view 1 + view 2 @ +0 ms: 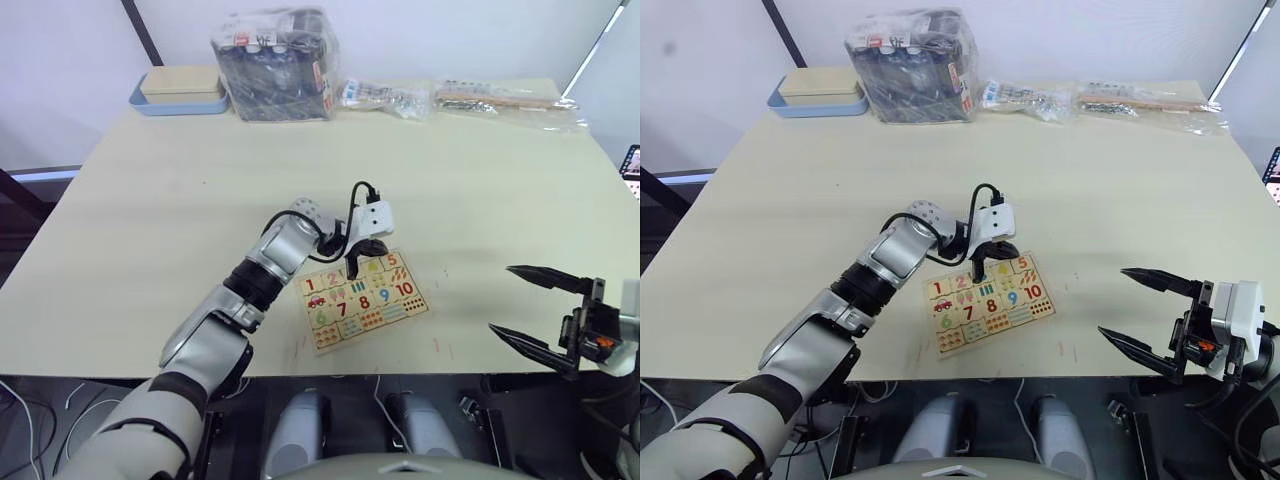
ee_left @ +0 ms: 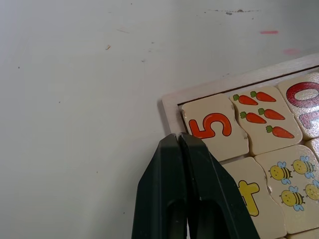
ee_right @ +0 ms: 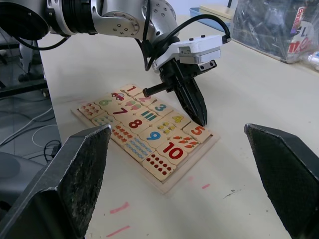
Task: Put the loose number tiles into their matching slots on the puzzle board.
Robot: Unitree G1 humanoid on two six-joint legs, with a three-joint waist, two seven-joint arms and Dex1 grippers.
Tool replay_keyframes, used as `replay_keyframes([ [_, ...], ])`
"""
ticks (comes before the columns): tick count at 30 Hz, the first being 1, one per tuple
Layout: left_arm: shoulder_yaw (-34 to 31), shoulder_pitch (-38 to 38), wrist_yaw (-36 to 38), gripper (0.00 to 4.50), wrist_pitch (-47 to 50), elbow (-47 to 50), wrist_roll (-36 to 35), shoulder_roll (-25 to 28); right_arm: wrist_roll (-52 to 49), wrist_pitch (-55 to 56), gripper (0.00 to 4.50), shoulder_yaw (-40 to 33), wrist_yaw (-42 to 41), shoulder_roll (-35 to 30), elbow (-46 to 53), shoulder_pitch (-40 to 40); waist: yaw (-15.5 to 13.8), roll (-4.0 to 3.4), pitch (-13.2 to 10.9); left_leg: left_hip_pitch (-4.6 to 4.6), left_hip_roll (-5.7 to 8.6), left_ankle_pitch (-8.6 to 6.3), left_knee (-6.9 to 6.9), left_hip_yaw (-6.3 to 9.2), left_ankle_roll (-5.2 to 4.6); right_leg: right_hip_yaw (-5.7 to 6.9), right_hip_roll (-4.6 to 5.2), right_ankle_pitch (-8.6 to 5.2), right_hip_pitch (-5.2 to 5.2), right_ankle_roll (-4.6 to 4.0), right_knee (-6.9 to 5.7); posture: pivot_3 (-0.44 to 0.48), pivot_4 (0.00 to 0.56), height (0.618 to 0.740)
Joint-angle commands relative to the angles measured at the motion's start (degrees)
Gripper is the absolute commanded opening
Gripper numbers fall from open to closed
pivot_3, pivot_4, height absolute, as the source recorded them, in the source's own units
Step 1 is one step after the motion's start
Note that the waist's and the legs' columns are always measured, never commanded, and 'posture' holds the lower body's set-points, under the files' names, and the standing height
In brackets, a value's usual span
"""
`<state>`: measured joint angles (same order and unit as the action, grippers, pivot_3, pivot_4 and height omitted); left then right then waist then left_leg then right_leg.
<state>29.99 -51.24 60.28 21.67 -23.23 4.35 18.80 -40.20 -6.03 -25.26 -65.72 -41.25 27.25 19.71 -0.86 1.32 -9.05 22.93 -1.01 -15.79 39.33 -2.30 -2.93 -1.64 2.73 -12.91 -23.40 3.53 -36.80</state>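
The left gripper [image 3: 199, 117] has its two black fingers [image 2: 169, 199] pressed flat together with no gap, and nothing is held between them. The tips rest at the board's rim, right at the edge of the "5" tile [image 2: 213, 127], apparently touching or just above it; contact cannot be confirmed.

The right gripper [image 1: 530, 310] is spread wide and empty. It hovers over the table's [image 1: 200, 200] near edge, well apart from the board, at about 3 o'clock from it.

The puzzle board [image 1: 985, 300] lies flat on the table near the front edge, rotated slightly. In the right wrist view the numerals 1 to 5 [image 3: 164, 107] sit in the row along the board's far side; every slot appears filled, and no loose tile is visible on the table. The task looks complete or nearly so.

Handling judgement:
- The tiles are thin, rigid, light wood. Breakage is unlikely, but a nudge will shift them.
- A seated tile offers no side faces. Press it from above with closed fingertips, as the left gripper is set now.
- A loose tile should be gripped across two opposite edges with a narrow opening.
- The board is light and may slide under sideways force; press straight down.

At 11 o'clock on the far edge sit a wrapped package [image 1: 275, 65] and a pale box on a blue tray [image 1: 180, 90].
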Motion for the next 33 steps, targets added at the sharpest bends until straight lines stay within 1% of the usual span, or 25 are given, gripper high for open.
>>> replay_keyframes([
  [1,-0.4,0.1,0.6,0.08,-0.9,2.2,0.5,-0.3,-0.6,0.5,4.50,-1.2,0.3,0.1,2.0,0.2,0.0,0.00,0.0,0.00,0.00,0.00,0.00,0.00,0.00,0.00,0.00,0.00,0.00,0.00,0.00,0.000,0.150,0.740],
  [13,-0.7,1.0,1.0,0.08,0.2,4.0,1.4,-0.4,-0.6,0.4,4.50,-1.2,0.2,-0.1,1.9,0.1,0.0,0.00,0.0,0.00,-0.02,0.00,0.00,0.01,0.00,0.00,0.00,0.00,0.00,0.00,0.00,0.000,0.150,0.740],
  [17,-3.0,0.8,-0.9,0.08,0.6,3.9,0.7,-0.4,-0.6,0.3,4.50,-1.0,0.3,-0.1,1.8,-0.3,0.0,0.00,0.0,0.00,-0.02,0.00,0.00,0.02,0.00,0.01,0.00,0.00,0.00,0.00,0.00,0.000,0.150,0.740],
  [20,-8.2,0.6,-2.8,0.08,2.8,5.5,-2.6,-0.5,-0.4,0.3,4.50,-0.7,0.6,0.0,2.0,-0.5,0.0,0.00,0.0,0.00,-0.08,0.00,0.00,0.02,0.00,0.01,0.00,0.00,0.00,0.00,0.00,0.000,0.150,0.740],
  [23,-14.2,1.4,-3.8,0.08,6.8,9.2,-6.9,0.4,-0.4,0.2,4.50,-0.1,0.9,0.2,1.8,-1.1,0.1,0.00,0.0,-0.01,-0.15,0.00,0.00,0.03,0.00,0.02,0.00,0.00,0.00,0.00,-0.01,0.000,0.150,0.740],
  [25,-18.5,2.5,-4.6,0.08,9.7,12.5,-9.8,1.5,-0.9,-0.2,4.50,0.7,1.5,0.5,1.7,-2.1,0.3,-0.01,0.0,-0.01,-0.17,0.00,-0.01,0.02,0.00,0.02,0.00,0.00,0.00,0.00,-0.01,0.000,0.150,0.740],
  [28,-23.2,4.3,-6.3,0.08,13.0,17.1,-12.8,3.4,-0.4,-0.6,4.50,2.5,2.4,0.9,1.0,-4.4,0.2,-0.02,0.0,-0.04,-0.21,0.00,-0.01,0.03,0.01,0.02,-0.02,0.00,0.00,-0.01,-0.04,0.000,0.150,0.740],
  [30,-27.5,5.8,-8.5,0.08,15.6,20.1,-16.5,2.8,-0.4,-0.9,4.50,3.6,3.0,1.3,0.0,-6.2,0.2,-0.02,0.0,-0.05,-0.21,0.01,-0.01,0.03,0.01,0.04,-0.01,0.00,0.00,-0.01,-0.06,0.000,0.150,0.740],
  [32,-34.7,10.4,-12.5,0.08,14.7,26.1,-20.4,2.2,0.4,-1.5,4.50,6.3,4.8,2.3,-1.5,-10.6,0.1,-0.01,0.0,-0.06,-0.20,0.01,0.03,0.03,0.01,0.05,0.03,0.01,0.03,-0.01,-0.05,0.000,0.150,0.740],
  [33,-37.1,12.3,-13.8,0.08,15.2,28.5,-21.8,2.3,0.8,-1.5,4.50,7.4,5.6,2.7,-2.2,-12.6,0.1,-0.01,0.0,-0.08,-0.21,0.01,0.03,0.01,0.01,0.03,0.05,0.01,0.04,-0.01,-0.04,0.000,0.150,0.740],
])
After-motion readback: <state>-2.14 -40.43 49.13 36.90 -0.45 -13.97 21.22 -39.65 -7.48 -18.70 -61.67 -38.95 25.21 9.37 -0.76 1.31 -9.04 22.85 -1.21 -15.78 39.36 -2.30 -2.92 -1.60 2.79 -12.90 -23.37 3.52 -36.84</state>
